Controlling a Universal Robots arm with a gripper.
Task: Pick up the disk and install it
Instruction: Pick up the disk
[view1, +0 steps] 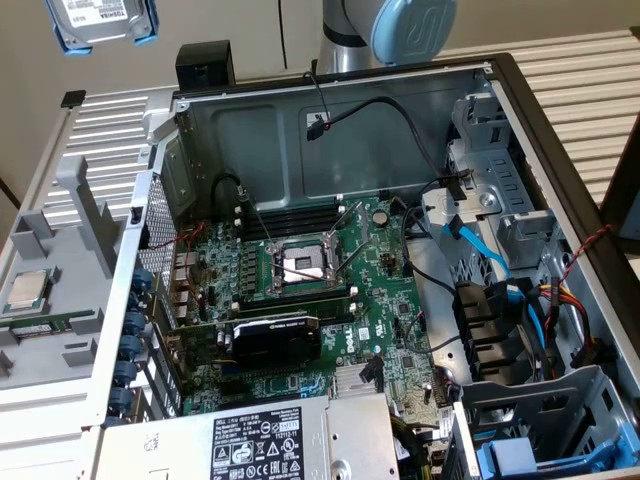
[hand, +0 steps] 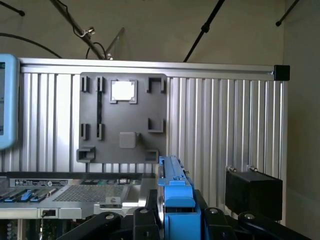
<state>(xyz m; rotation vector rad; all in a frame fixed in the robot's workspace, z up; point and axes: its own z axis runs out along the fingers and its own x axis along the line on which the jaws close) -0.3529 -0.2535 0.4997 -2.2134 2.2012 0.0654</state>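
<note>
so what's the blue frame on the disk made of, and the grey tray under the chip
Frame on the disk: likely moulded plastic, solid blue, slight sheen, stepped clip shapes. Grey tray: probably plastic too, matte, with moulded ribs; painted metal can't be excluded.

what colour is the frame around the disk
Blue. It shows best in the wrist view, where the disk is seen edge-on.

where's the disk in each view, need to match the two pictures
Exterior view: the disk is in the picture's top left corner, up in the air, with its white label facing the camera.
Wrist view: the disk is seen edge-on, its blue carrier clamped in the gripper, in front of the grey tray.
Shared landmark: the silver processor chip on that tray.
</note>
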